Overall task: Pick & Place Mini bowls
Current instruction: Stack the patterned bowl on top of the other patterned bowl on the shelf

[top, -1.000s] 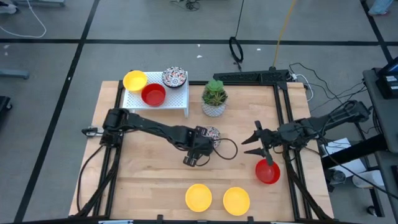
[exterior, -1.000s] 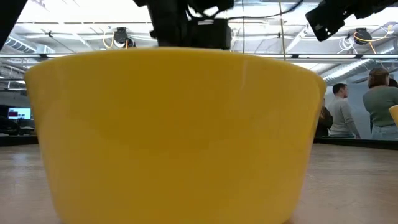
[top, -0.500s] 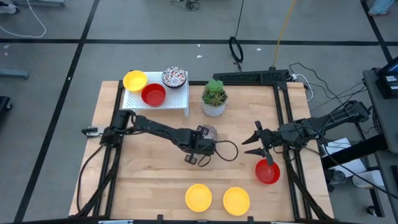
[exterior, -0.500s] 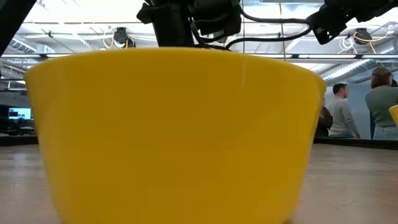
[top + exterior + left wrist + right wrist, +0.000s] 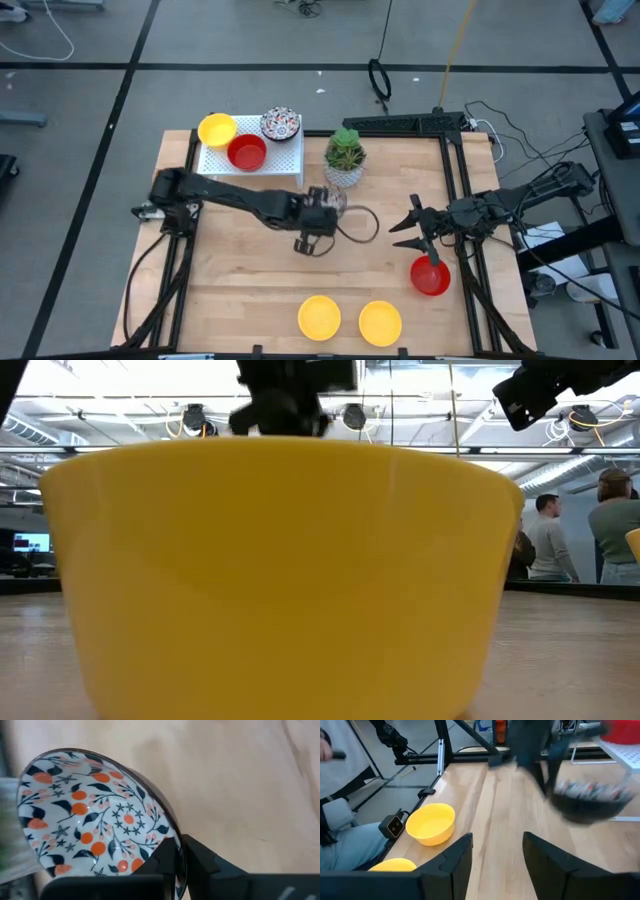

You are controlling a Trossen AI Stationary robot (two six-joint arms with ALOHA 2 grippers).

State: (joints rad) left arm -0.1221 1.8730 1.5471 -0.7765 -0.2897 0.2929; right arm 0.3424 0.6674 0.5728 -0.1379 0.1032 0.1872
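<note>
Left gripper holding floral bowl; right gripper idle.

My left fingers pinch the floral bowl's rim, carrying it clear of the table, at 7 o'clock from the plant pot. My right gripper waits with fingers part open, at 11 o'clock from the red bowl. Two yellow bowls sit at the table's 6 o'clock edge; three bowls rest on the white rack.

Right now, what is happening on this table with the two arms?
The left gripper holds a floral mini bowl by its rim, lifted near the plant pot. Three bowls already sit on the white rack. The right gripper waits open above a red bowl. Two yellow bowls remain at the table's front edge.
</note>
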